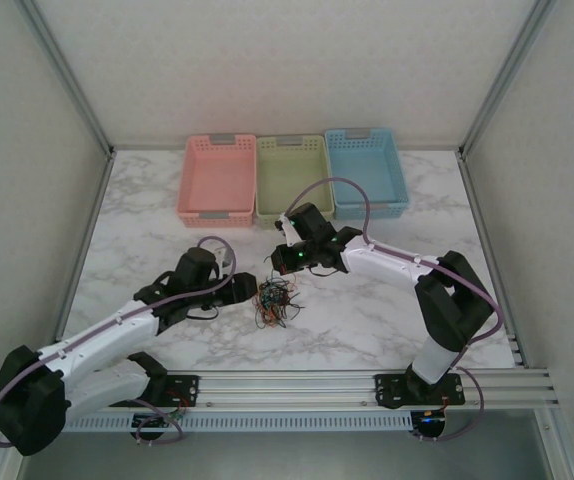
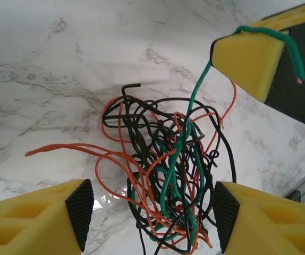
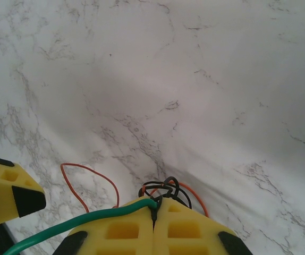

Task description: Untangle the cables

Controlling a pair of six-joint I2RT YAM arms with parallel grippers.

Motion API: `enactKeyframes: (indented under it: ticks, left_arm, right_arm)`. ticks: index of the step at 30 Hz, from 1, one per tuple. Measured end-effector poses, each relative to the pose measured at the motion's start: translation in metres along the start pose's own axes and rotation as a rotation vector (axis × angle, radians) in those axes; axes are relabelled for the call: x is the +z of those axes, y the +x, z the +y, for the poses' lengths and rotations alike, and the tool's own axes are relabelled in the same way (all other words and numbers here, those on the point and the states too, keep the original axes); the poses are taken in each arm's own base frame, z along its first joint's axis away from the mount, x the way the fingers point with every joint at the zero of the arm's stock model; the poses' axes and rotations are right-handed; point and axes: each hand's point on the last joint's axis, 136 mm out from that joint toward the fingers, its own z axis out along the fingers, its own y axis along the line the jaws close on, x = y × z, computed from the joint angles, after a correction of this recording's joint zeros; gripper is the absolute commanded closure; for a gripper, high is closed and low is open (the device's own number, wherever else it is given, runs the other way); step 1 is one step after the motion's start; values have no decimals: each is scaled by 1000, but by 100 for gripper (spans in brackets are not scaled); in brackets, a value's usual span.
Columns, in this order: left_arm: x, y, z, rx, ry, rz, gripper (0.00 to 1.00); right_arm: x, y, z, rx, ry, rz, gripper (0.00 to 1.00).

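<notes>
A tangle of orange, black and green cables [image 1: 275,303] lies on the marble table [image 1: 387,320] between the two arms. In the left wrist view the tangle [image 2: 168,175] sits between the wide-apart yellow fingers of my left gripper [image 2: 150,212], which is open around its lower part. A green cable [image 2: 195,101] rises taut from the bundle to my right gripper [image 2: 248,58]. The right gripper [image 3: 153,210] is shut on that green cable [image 3: 89,218], with black loops [image 3: 166,188] and an orange wire [image 3: 89,172] just beyond its tips. From above, the right gripper [image 1: 282,262] hovers just behind the tangle and the left gripper [image 1: 252,292] is at its left.
Three baskets stand in a row at the back: pink [image 1: 219,178], green [image 1: 293,175] and blue [image 1: 367,170]. A metal rail [image 1: 367,385] runs along the near edge. White walls close in the sides.
</notes>
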Motion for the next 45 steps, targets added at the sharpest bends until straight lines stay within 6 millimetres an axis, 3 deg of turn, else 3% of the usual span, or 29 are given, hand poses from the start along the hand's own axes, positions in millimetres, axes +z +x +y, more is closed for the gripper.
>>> enactKeyframes:
  ticks: [7, 12, 21, 28, 37, 45]
  left_arm:
    - [14, 28, -7, 57, -6, 99, 43]
    - [17, 25, -17, 94, -8, 99, 51]
    - [16, 23, -17, 119, -16, 94, 75]
    - [16, 24, -13, 120, -35, 96, 100]
    - [6, 19, 7, 119, -143, 53, 100]
    - [-5, 15, 29, 117, -264, 14, 100]
  right_arm:
    - [0, 0, 0, 2, 2, -1, 100]
    - [0, 0, -1, 2, 5, -2, 100]
    - [0, 0, -1, 2, 5, -2, 100]
    - [-1, -2, -4, 2, 22, -10, 100]
    - [-26, -13, -5, 0, 59, -69, 100]
    - [-52, -16, -40, 29, 193, -114, 100]
